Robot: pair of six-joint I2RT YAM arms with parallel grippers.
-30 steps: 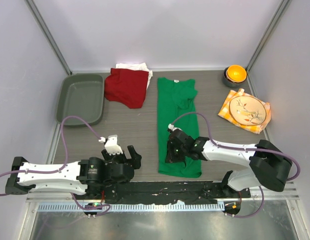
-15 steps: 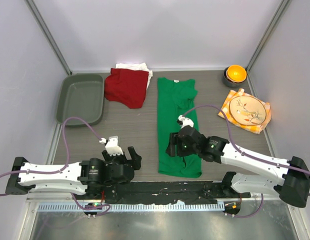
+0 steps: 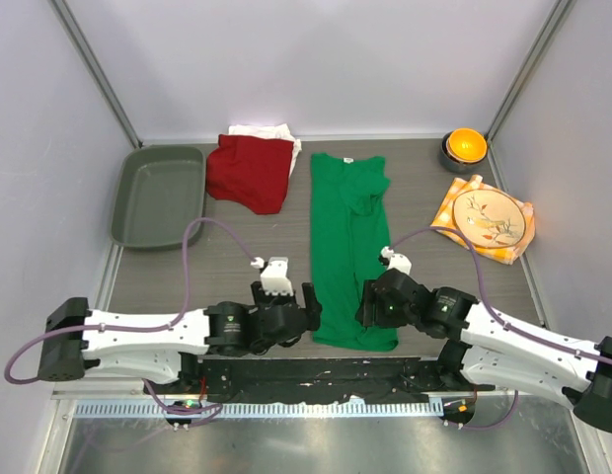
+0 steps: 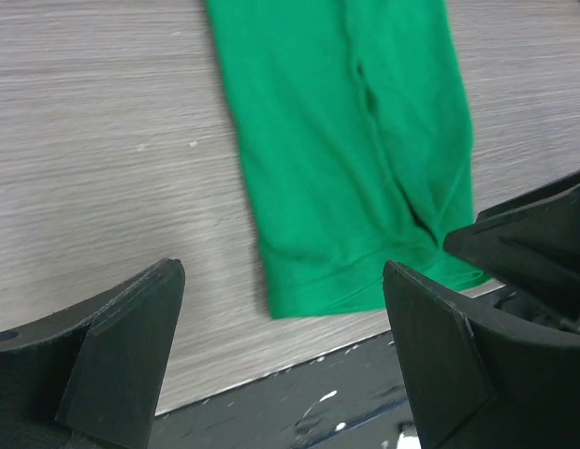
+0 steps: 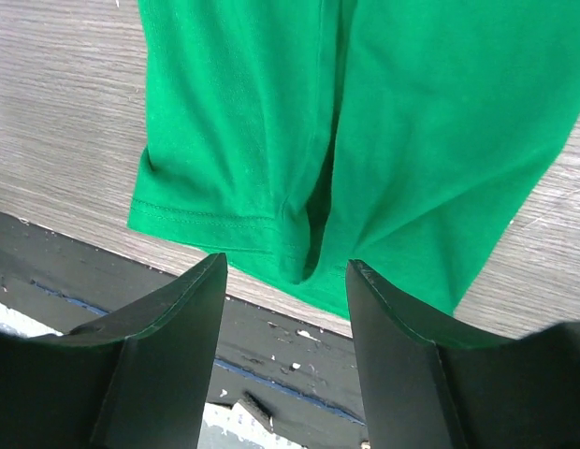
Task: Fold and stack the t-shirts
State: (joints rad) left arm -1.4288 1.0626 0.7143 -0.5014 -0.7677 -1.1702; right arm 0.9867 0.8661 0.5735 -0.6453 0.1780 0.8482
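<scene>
The green t-shirt [image 3: 346,247] lies on the table as a long narrow strip, neck label at the far end. Its near hem shows in the left wrist view [image 4: 346,187] and the right wrist view [image 5: 365,122]. My left gripper [image 3: 308,308] hovers open by the hem's left corner, with nothing between its fingers [image 4: 282,271]. My right gripper [image 3: 369,308] stands open over the hem's right part, its jaws empty above a fold in the cloth [image 5: 287,262]. The dark red t-shirt [image 3: 249,173] lies folded at the back on top of the white t-shirt [image 3: 265,130].
A grey tray [image 3: 158,197] sits at the back left. At the right are an orange bowl [image 3: 466,146] and a plate [image 3: 492,219] on a checked napkin [image 3: 446,215]. A black strip [image 3: 316,375] runs along the table's near edge.
My right gripper has opened, let go of the green shirt and shifted right along the hem. My left arm has swung right, up to the hem's left corner.
</scene>
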